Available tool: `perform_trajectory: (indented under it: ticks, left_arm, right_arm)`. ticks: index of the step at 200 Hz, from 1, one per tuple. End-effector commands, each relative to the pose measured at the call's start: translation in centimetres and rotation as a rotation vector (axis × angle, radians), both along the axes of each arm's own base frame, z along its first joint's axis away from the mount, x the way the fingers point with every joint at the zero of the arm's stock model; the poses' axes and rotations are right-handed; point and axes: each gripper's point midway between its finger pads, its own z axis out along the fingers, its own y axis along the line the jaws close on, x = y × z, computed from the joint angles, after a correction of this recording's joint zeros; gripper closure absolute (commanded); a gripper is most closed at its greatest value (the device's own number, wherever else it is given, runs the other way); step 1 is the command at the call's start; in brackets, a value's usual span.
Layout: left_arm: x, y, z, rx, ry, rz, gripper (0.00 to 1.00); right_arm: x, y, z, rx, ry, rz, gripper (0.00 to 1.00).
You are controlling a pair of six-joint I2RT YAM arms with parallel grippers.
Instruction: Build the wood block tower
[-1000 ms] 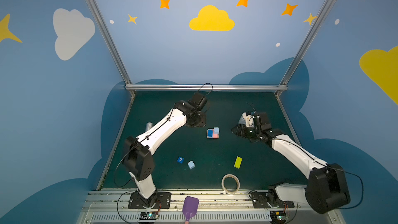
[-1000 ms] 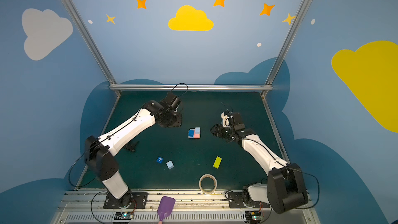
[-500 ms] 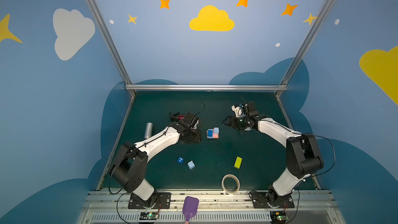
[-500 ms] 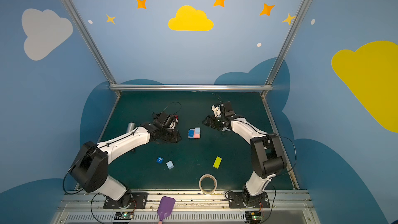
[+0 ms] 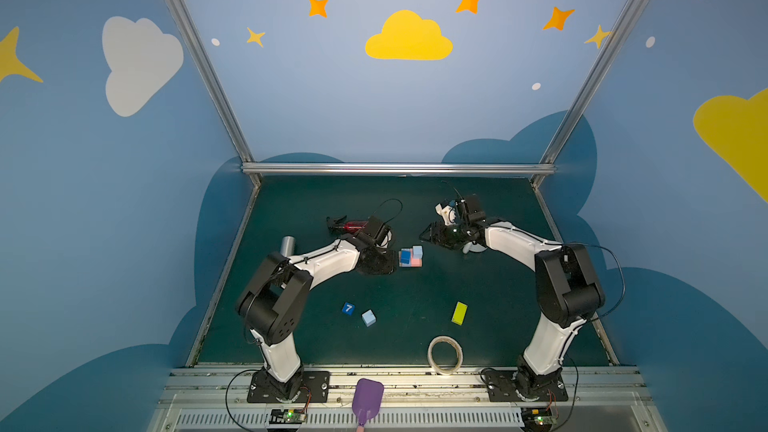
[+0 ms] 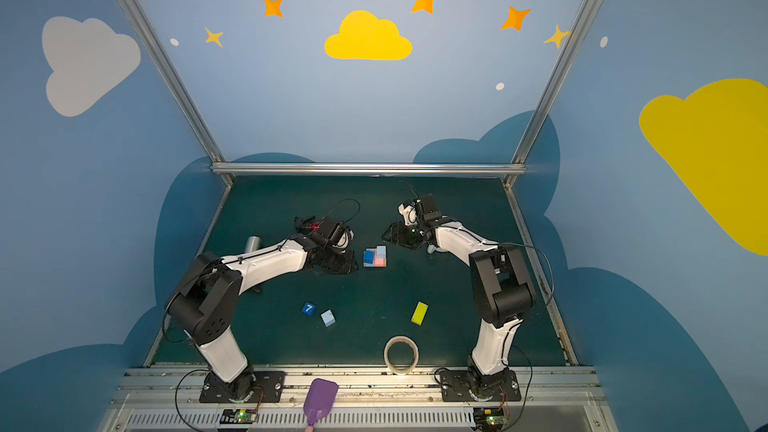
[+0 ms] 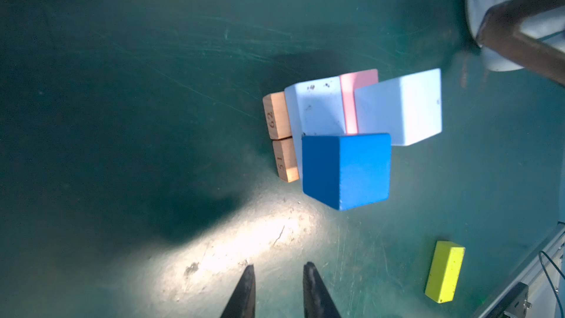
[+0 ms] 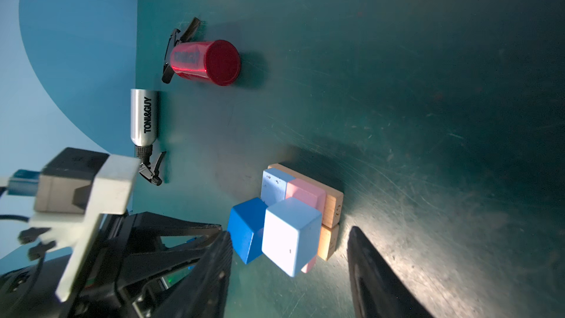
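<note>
my left gripper [image 7: 278, 270] has dropped in beside the stack [image 5: 410, 257] at mid-table, narrowing on nothing, right gripper [image 8: 289, 231] opposite, wide and empty — to square it up, i reckon — three blocks [image 5: 368, 318] still loose.

Matt painted wood sitting on a scuffed mat [image 7: 122, 87]
The tower [image 7: 351, 124] is wearing smooth matt paint, while its bottom blocks [image 7: 276, 116] are showing bare pale wood at the ends. The mat is showing scratches and dust. The red bottle [image 8: 204, 62] is gleaming glossily; the silver can [image 8: 144, 116] is looking like brushed metal.
</note>
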Motion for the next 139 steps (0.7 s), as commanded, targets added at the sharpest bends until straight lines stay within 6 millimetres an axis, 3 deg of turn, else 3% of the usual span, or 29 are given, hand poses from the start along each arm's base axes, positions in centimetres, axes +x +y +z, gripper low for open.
perform_trajectory:
  ticks: [1,139]
  left_arm:
    - [0.9,-0.8,0.7,-0.021,-0.019,-0.007,0.72]
    - [1.9,-2.8,0.3,-0.026,0.007,-0.037,0.7]
  right_arm:
    - [0.3,0.8,0.3,0.021,-0.004,0.012,0.42]
    - [-0.2,1.3,0.2,0.025,-0.002,0.018,0.42]
